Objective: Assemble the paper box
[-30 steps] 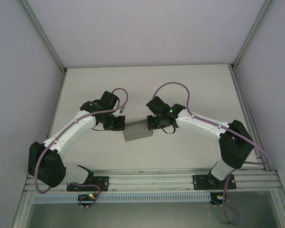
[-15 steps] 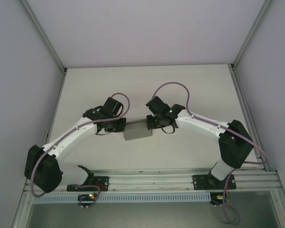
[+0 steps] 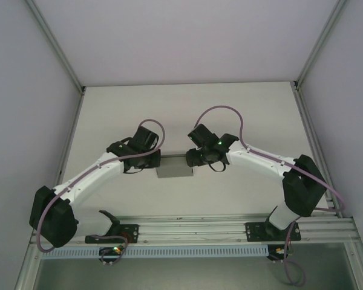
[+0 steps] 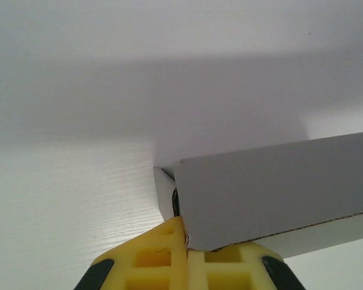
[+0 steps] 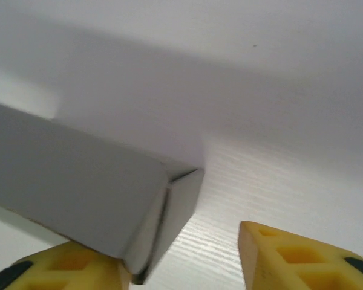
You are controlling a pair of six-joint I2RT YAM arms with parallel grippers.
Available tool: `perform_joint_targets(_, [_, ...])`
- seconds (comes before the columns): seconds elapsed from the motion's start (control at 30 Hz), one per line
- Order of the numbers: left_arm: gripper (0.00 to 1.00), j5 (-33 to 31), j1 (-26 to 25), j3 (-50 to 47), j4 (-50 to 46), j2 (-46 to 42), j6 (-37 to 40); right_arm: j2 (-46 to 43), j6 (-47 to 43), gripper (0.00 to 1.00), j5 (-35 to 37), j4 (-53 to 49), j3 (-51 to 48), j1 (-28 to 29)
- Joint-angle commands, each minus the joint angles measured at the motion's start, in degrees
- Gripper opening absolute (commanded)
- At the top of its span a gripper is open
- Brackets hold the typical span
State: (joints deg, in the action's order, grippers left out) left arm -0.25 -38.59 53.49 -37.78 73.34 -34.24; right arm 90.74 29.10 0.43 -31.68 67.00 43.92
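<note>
Change: right gripper (image 5: 181, 254) has just let go. Its yellow fingers (image 5: 302, 257) now stand apart, box end lying against one, other well clear.

Left gripper (image 4: 186, 257) stays pinched tight on opposite corner of paper box (image 3: 175, 171), centre of top view, between both wrists.

Box looks folded up already. Likely right side freeing itself to regrip or finish; left alone holds box.

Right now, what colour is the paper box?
The paper box is plain grey, clearest in the left wrist view.
</note>
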Motion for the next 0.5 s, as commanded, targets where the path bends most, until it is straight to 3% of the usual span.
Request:
perform_joint_targets(0.0, [0.0,0.6,-1.8,-1.8,-6.9,2.6,2.0,-4.4,-3.4,0.56,-4.5,3.5,0.8,-0.1])
perform_joint_targets(0.17, [0.0,-1.0,-3.0,-0.9,-7.3,2.6,2.8,-4.9,-2.4,0.64,-4.4,6.5,1.0,-1.5])
perform_joint_targets(0.37, [0.0,-2.6,-3.9,-1.3,-7.3,1.5,3.9,-2.3,2.1,0.61,3.0,5.2,1.1,-2.5])
perform_joint_targets(0.47, [0.0,-2.5,-4.5,-1.6,-6.3,0.6,4.8,-0.5,3.2,0.59,2.6,4.5,-0.1,-2.7])
